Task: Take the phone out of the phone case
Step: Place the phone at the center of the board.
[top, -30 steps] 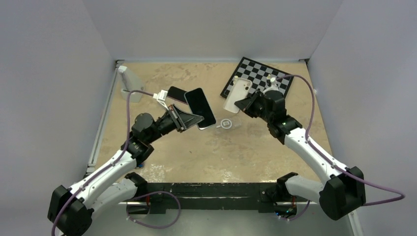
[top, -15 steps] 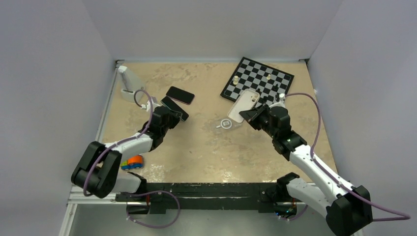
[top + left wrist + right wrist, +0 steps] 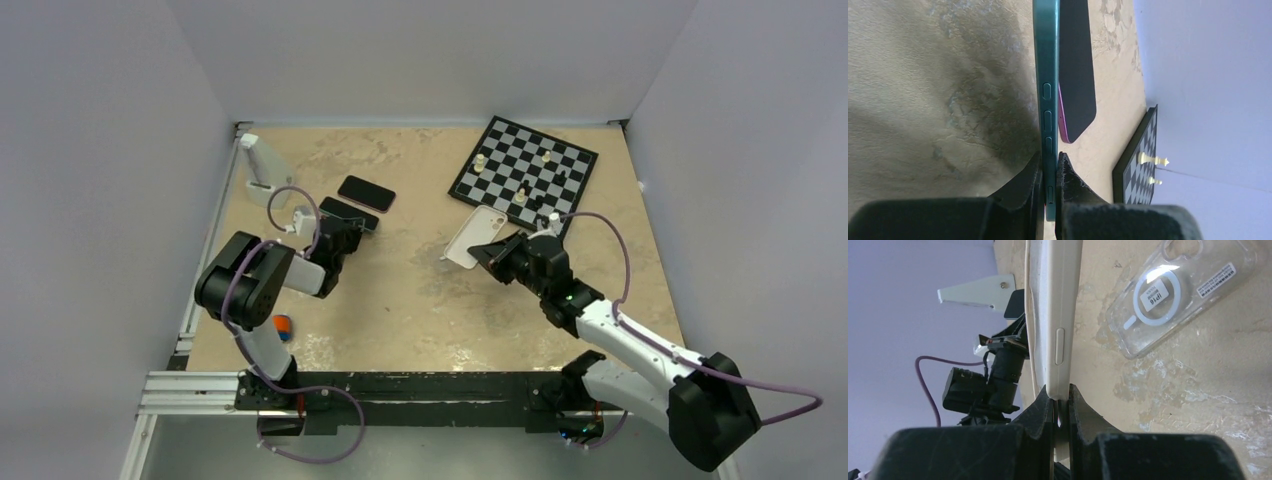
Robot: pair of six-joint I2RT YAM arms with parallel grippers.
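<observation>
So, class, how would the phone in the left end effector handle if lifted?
The phone looks stiff: straight edge. Likely slippery, given its smooth frame. It might pivot, since the left end effector pinches only one end.

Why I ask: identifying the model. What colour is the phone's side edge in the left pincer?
Dark teal phone edge; clearest in left wrist view.

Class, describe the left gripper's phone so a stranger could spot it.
On the table, right of the white stand, are two dark phones. The phone is the one pinched by the left gripper, teal-edged unlike its purple-edged neighbour.
</observation>
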